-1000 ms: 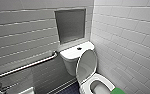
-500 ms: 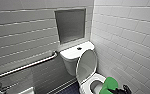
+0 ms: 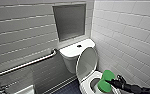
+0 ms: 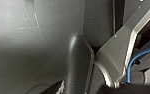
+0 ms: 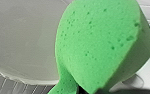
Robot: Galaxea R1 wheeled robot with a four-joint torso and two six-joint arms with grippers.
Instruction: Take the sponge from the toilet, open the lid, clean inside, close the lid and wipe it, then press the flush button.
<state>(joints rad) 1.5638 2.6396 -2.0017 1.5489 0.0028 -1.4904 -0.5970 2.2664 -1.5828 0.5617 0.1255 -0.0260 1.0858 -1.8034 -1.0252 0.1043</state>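
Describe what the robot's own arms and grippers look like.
In the head view, the right arm is black and slender, built of knobbly jointed segments, and ends in a small black right gripper. In the left wrist view, the left arm's jointed bar is matte dark grey with a bright silvery edge, and a thin blue cable curves beside it.

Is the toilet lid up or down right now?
Up. The lid stands raised in front of the tank, leaving the bowl uncovered beside the sponge.
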